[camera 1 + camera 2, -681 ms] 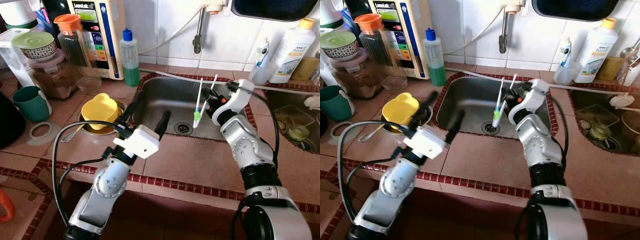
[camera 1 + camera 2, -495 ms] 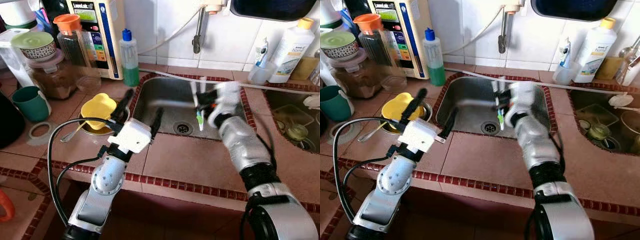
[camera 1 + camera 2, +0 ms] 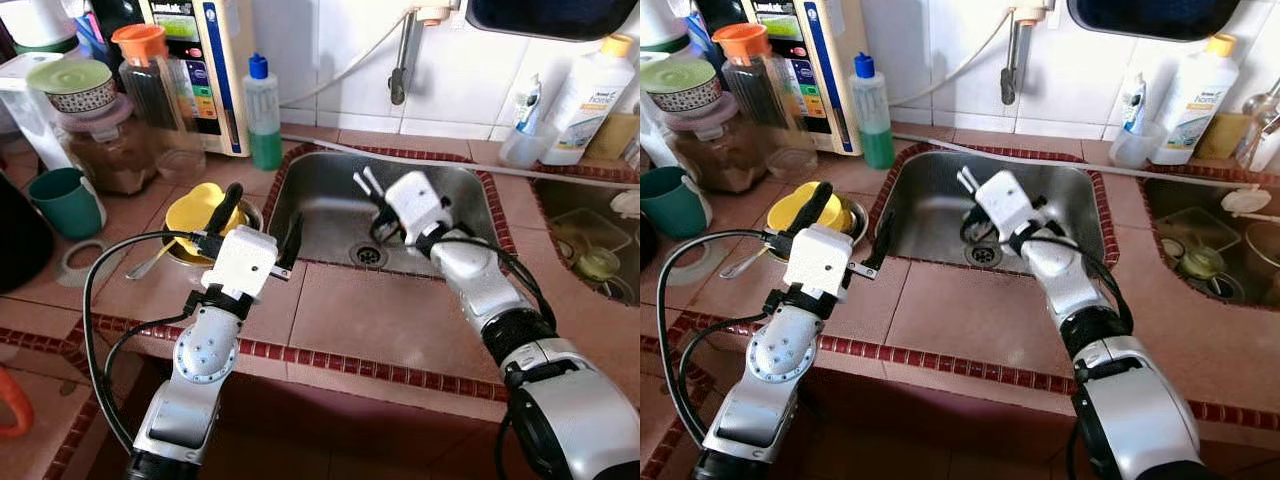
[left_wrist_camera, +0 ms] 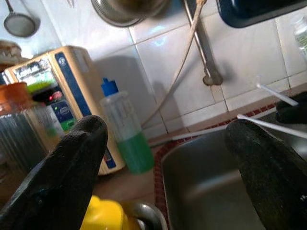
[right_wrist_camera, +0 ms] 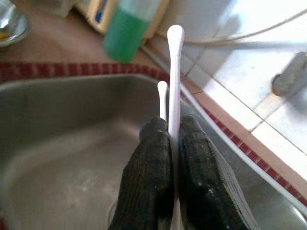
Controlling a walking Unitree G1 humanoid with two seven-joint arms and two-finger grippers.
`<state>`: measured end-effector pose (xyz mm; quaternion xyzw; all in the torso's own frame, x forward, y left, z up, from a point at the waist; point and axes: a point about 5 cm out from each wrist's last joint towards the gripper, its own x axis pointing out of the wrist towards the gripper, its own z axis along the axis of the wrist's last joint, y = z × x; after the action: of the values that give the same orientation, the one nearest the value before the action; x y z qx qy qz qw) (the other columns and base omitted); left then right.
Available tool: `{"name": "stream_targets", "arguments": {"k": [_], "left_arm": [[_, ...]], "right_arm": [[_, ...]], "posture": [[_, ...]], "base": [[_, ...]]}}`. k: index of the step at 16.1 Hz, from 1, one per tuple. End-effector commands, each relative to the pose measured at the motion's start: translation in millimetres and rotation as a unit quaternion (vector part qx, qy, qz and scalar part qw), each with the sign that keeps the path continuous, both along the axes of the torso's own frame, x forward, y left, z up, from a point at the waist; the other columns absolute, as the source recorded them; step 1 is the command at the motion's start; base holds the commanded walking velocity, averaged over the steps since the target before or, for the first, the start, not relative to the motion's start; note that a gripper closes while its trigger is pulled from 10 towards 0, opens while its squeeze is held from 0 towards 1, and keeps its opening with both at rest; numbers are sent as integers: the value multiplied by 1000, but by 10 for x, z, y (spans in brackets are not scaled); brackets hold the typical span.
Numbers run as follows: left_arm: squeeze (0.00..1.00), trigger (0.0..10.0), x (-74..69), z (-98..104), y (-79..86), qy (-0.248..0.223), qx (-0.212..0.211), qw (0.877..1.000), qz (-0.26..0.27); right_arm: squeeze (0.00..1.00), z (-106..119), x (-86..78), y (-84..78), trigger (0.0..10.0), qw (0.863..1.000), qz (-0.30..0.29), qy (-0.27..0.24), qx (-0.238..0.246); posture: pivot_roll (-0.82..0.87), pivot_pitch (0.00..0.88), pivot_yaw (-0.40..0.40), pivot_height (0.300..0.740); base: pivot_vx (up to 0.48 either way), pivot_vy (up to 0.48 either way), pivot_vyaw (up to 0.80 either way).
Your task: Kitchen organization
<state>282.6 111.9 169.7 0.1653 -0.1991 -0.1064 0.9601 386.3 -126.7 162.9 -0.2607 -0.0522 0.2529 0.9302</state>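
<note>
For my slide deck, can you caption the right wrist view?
Right tool shut on two white toothbrush handles above the steel sink.

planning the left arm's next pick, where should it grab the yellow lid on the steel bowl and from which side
Probably the yellow lid's raised edge nearest the left gripper, from above: it sits on the steel bowl, with jars behind it. The gripper hovers open right beside it. The right gripper is busy holding white sticks over the sink.

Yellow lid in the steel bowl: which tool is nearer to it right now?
Left. The left tool hovers open beside the yellow lid, at the counter's sink edge. The right tool is over the sink, shut on two white toothbrushes.
</note>
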Motion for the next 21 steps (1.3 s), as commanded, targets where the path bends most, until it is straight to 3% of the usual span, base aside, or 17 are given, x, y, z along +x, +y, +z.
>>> {"name": "stream_targets", "arguments": {"k": [1,2,3,4,5,6,8,17,21], "left_arm": [[1000,10000,6,16,33,5,-4,1000,6],[1000,10000,13,-4,40,12,-2,1000,8],[1000,10000,15,-11,40,13,-1,1000,8],[1000,10000,20,-25,36,16,2,1000,10],[878,10000,33,-50,18,26,6,1000,8],[31,10000,39,-66,7,33,10,999,6],[0,10000,39,-133,-19,54,22,998,1],[0,10000,57,-200,-66,79,17,997,-1],[0,10000,48,-189,-90,78,4,997,-2]], "right_arm": [[0,42,15,14,1137,999,20,-10,-31],[0,-1,1,14,4039,998,30,-8,-54],[0,-16,-2,14,10000,998,33,-6,-62],[0,-41,-7,8,10000,997,36,-1,-70],[663,-79,-12,-2,10000,996,38,6,-84],[1000,-93,-17,4,10000,994,43,7,-95],[1000,-100,-18,9,10000,992,48,2,-113],[1000,-88,0,-50,10000,993,26,-5,-111],[1000,-54,32,-116,10000,1000,-16,26,-1]], "posture": [[58,22,28,740],[58,20,29,740],[56,18,30,740],[54,17,31,740],[54,14,31,740],[55,13,31,740],[53,11,31,740],[44,13,37,740],[39,15,32,740]], "base": [[0,0,0],[0,0,0],[0,0,0],[0,0,0],[0,0,0],[0,0,0],[0,0,0],[0,0,0],[0,0,0]]}}
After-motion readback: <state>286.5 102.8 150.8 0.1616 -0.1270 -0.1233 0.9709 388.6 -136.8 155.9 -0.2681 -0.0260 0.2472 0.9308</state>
